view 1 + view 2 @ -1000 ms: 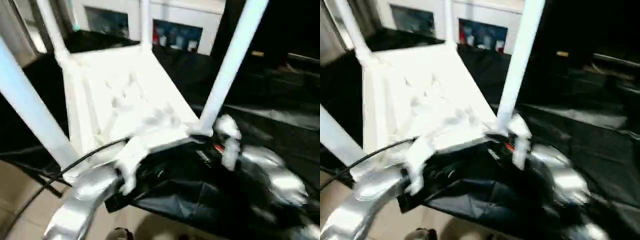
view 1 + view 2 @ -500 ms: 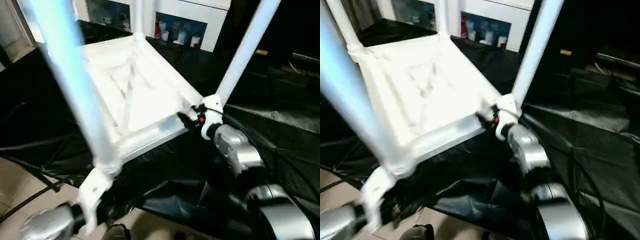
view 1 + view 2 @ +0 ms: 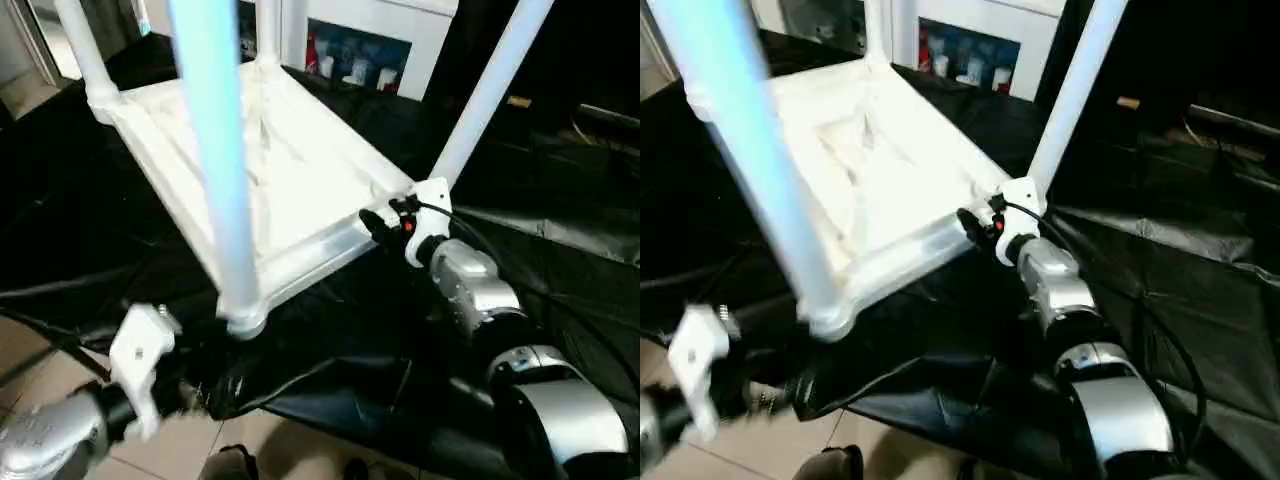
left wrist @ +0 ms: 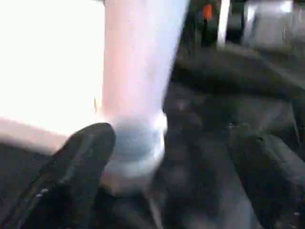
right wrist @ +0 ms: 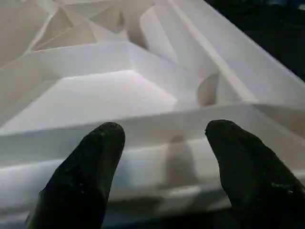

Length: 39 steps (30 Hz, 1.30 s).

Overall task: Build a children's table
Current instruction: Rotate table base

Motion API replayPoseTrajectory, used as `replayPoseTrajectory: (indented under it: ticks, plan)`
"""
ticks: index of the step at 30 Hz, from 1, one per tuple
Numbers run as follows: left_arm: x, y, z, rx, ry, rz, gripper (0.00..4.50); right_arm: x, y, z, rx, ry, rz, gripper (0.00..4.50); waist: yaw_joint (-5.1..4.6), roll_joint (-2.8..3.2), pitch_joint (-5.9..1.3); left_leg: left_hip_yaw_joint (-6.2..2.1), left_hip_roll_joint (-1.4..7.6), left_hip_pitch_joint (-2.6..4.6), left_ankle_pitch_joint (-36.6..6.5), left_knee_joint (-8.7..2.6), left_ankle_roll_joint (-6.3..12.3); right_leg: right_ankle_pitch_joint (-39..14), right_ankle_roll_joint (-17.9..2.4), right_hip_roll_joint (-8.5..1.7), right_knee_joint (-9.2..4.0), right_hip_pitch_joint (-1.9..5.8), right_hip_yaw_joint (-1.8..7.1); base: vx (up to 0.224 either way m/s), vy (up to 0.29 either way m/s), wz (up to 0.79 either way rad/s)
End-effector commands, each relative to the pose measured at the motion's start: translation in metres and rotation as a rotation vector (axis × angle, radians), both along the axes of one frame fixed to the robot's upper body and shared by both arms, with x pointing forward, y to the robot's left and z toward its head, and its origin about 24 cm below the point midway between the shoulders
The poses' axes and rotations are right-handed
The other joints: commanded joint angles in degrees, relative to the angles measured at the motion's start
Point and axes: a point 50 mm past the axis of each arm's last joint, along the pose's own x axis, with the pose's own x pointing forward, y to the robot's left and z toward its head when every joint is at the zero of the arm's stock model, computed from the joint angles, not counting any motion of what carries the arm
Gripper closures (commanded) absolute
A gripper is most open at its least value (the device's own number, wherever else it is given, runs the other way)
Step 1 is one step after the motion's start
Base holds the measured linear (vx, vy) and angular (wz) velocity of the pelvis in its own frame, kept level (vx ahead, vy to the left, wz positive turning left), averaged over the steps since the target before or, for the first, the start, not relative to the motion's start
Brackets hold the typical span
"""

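Observation:
The children's table point(image 3: 300, 190) lies upside down on a black cloth, white, with its ribbed underside up and its legs pointing upward. The nearest leg point(image 3: 215, 150) stands in its corner socket point(image 3: 243, 322). My left gripper point(image 4: 174, 162) is open just below and to the left of that socket; one finger point(image 4: 81, 162) is close beside the socket and the other finger point(image 4: 267, 176) is well clear of it. My right gripper point(image 3: 374, 226) is at the near rim by the right leg point(image 3: 490, 90). It is open, with its fingers point(image 5: 95, 157) spread in front of the rim's side wall point(image 5: 157, 124).
The black cloth point(image 3: 350, 350) drapes over the low work surface and hangs off its near edge. A white glass-door cabinet point(image 3: 370, 50) stands behind. Tiled floor point(image 3: 30, 345) shows at lower left, with a dark shoe-like shape point(image 3: 230, 465) at the bottom edge. A dark cable point(image 3: 60, 290) crosses the cloth.
My left gripper has opened and dropped back from the table's near edge to below the corner socket. The right gripper stays at the rim. The table has shifted.

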Motion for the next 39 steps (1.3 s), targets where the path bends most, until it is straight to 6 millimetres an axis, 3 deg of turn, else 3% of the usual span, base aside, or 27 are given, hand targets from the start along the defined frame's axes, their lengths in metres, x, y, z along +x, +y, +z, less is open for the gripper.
replayPoseTrajectory:
  ticks: [1, 2, 3, 6, 8, 10, 11, 16, 17, 18, 19, 21, 22, 25, 26, 30, 31, 33, 35, 36, 37, 39]
  plan:
    - [0.010, -0.005, -0.004, -0.021, -0.011, -0.011, 0.03, -0.006, -0.019, -0.002, -0.008, -0.024, -0.028, 1.25, -0.31, 1.01, -4.32, -0.70, 2.27, 2.05, -8.0, -3.71, 2.06, -1.0, -12.4, -2.03, -2.35, 2.26, 2.23, 0.000, 0.000, 0.00]
    - [0.014, -0.007, -0.003, -0.028, -0.017, -0.015, 0.03, -0.007, -0.022, -0.003, -0.011, -0.027, -0.037, 1.25, -0.07, 0.95, -4.28, -0.59, 2.28, 2.29, -8.0, -3.61, 1.98, -1.3, -12.2, -1.98, -2.45, 2.05, 2.29, 0.000, 0.000, 0.00]
    - [0.016, -0.008, -0.003, -0.032, -0.020, -0.016, 0.03, -0.007, -0.024, -0.003, -0.012, -0.028, -0.041, 1.25, -0.27, 0.86, -4.27, -0.84, 2.30, 1.77, -8.4, -3.73, 1.52, -2.3, -12.4, -2.14, -2.29, 2.39, 2.22, 0.000, 0.000, 0.00]
    - [0.031, -0.011, -0.006, -0.012, -0.028, -0.006, 0.03, -0.014, -0.035, -0.007, -0.036, -0.035, -0.060, 1.25, -0.12, 1.00, -4.59, -0.74, 2.28, 2.26, -11.0, -3.52, 0.52, -5.5, -11.8, -2.13, -2.65, 2.11, 2.29, 0.000, 0.000, 0.00]
    - [0.040, -0.011, -0.006, -0.002, -0.040, 0.007, 0.03, -0.019, -0.039, -0.010, -0.051, -0.029, -0.051, 1.25, -0.09, 1.20, -4.77, -0.95, 2.27, 2.01, -11.6, -3.60, 0.21, -6.7, -11.6, -2.27, -2.75, 2.37, 2.24, 0.000, 0.000, 0.00]
    - [0.049, -0.013, -0.005, -0.001, -0.052, 0.011, 0.03, -0.023, -0.039, -0.014, -0.079, -0.019, -0.044, 1.25, 0.03, 1.51, -5.22, -1.07, 2.24, 2.14, -12.2, -3.50, -0.46, -7.3, -11.8, -2.39, -2.67, 2.49, 2.18, 0.000, 0.000, 0.00]
    - [0.051, -0.013, -0.005, 0.003, -0.058, 0.012, 0.03, -0.023, -0.039, -0.016, -0.085, -0.017, -0.045, 1.25, -0.05, 1.34, -5.18, -1.04, 2.20, 2.07, -12.2, -3.50, -0.51, -7.6, -11.8, -2.33, -2.80, 2.44, 2.12, 0.000, 0.000, 0.00]
    - [0.070, -0.038, 0.008, -0.114, -0.094, -0.079, 0.03, -0.024, -0.030, -0.032, -0.130, 0.073, -0.069, 1.25, 0.21, 1.61, -5.76, -1.11, 2.22, 2.17, -11.9, -3.29, -0.98, -6.6, -13.4, -2.55, -2.50, 2.52, 2.01, 0.000, 0.000, 0.00]
    - [0.070, -0.042, 0.009, -0.128, -0.093, -0.102, 0.03, -0.024, -0.028, -0.033, -0.137, 0.079, -0.076, 1.25, 0.37, 2.12, -6.12, -1.21, 2.20, 2.19, -11.7, -3.15, -1.07, -6.0, -13.7, -2.66, -2.28, 2.70, 1.96, 0.000, 0.000, 0.00]
    - [0.070, -0.042, 0.009, -0.128, -0.093, -0.102, 0.03, -0.024, -0.028, -0.033, -0.137, 0.079, -0.076, 1.25, 0.10, 1.75, -6.06, -1.17, 2.20, 2.00, -11.4, -3.17, -0.90, -5.5, -13.7, -2.55, -2.35, 2.72, 1.95, 0.000, 0.000, 0.00]
    - [0.069, -0.053, 0.011, -0.165, -0.078, -0.173, 0.03, -0.021, -0.021, -0.034, -0.142, 0.084, -0.089, 1.25, 0.30, 2.34, -6.47, -1.22, 2.15, 2.06, -10.8, -2.96, -0.66, -4.5, -13.8, -2.52, -2.05, 2.92, 1.90, 0.000, 0.000, 0.00]
    - [0.065, -0.073, 0.012, -0.209, -0.049, -0.290, 0.03, -0.017, -0.008, -0.034, -0.155, 0.092, -0.096, 1.25, 0.17, 2.27, -6.59, -1.02, 1.97, 1.88, -10.5, -2.79, -0.37, -4.0, -14.5, -2.35, -2.06, 2.80, 1.86, 0.000, 0.000, 0.00]
    - [0.061, -0.086, 0.011, -0.224, -0.034, -0.356, 0.03, -0.014, 0.000, -0.034, -0.163, 0.101, -0.089, 1.25, 0.14, 2.71, -6.77, -1.05, 2.00, 2.03, -11.2, -2.70, -0.66, -5.2, -14.8, -2.49, -2.00, 2.66, 1.87, 0.000, 0.000, 0.00]
    - [0.060, -0.104, 0.008, -0.234, -0.026, -0.423, 0.03, -0.012, 0.008, -0.034, -0.165, 0.108, -0.079, 1.25, 0.19, 2.59, -6.83, -1.16, 2.25, 1.99, -12.6, -2.79, -1.36, -6.2, -14.3, -2.54, -2.11, 2.79, 1.86, 0.000, 0.000, 0.00]
    - [0.059, -0.117, 0.008, -0.239, -0.022, -0.466, 0.03, -0.011, 0.012, -0.033, -0.159, 0.108, -0.070, 1.25, 0.06, 2.26, -6.89, -1.18, 2.16, 1.84, -12.2, -2.74, -1.22, -5.3, -14.0, -2.45, -1.95, 2.92, 1.84, 0.000, 0.000, 0.00]
    - [0.061, -0.139, 0.006, -0.259, -0.018, -0.510, 0.03, -0.010, 0.016, -0.032, -0.159, 0.102, -0.066, 1.25, -0.21, 2.26, -7.11, -1.21, 2.01, 1.50, -10.7, -2.48, -0.38, -3.4, -14.0, -2.66, -1.73, 3.29, 1.88, 0.000, 0.000, 0.00]
    - [0.062, -0.144, 0.004, -0.248, -0.019, -0.522, 0.03, -0.010, 0.017, -0.033, -0.161, 0.101, -0.069, 1.25, -0.23, 2.61, -7.12, -1.15, 2.00, 1.63, -10.4, -2.34, 0.02, -3.0, -14.3, -2.68, -1.84, 3.16, 1.91, 0.000, 0.000, 0.00]
    - [0.067, -0.154, 0.000, -0.218, -0.021, -0.525, 0.03, -0.009, 0.017, -0.033, -0.163, 0.099, -0.079, 1.25, -0.40, 2.33, -7.15, -1.19, 1.94, 1.44, -10.0, -2.31, 0.74, -2.6, -14.6, -2.61, -1.89, 3.35, 1.84, 0.000, 0.000, 0.00]
    - [0.076, -0.160, -0.003, -0.168, -0.044, -0.497, 0.03, -0.009, 0.015, -0.033, -0.163, 0.095, -0.100, 1.25, -0.50, 2.85, -7.18, -1.18, 1.87, 1.58, -10.4, -2.21, 1.28, -3.5, -14.6, -2.57, -2.18, 3.26, 1.85, 0.000, 0.000, 0.00]
    - [0.080, -0.161, -0.004, -0.154, -0.050, -0.479, 0.03, -0.008, 0.014, -0.033, -0.162, 0.094, -0.113, 1.25, -0.45, 2.81, -7.21, -1.20, 1.85, 1.57, -10.5, -2.19, 1.34, -3.9, -14.5, -2.66, -2.23, 3.31, 1.85, 0.000, 0.000, 0.00]
    - [0.087, -0.159, -0.005, -0.124, -0.062, -0.440, 0.03, -0.008, 0.011, -0.032, -0.162, 0.092, -0.132, 1.25, -0.38, 3.33, -7.35, -1.32, 1.89, 1.59, -10.6, -2.20, 1.18, -3.9, -14.4, -2.65, -2.20, 3.38, 1.80, 0.000, 0.000, 0.00]
    - [0.102, -0.151, -0.005, -0.070, -0.083, -0.371, 0.03, -0.007, 0.002, -0.031, -0.162, 0.081, -0.173, 1.25, -0.54, 3.70, -7.44, -1.40, 1.76, 1.55, -11.6, -2.25, 0.95, -4.7, -14.2, -2.56, -2.43, 3.40, 1.66, 0.000, 0.000, 0.00]
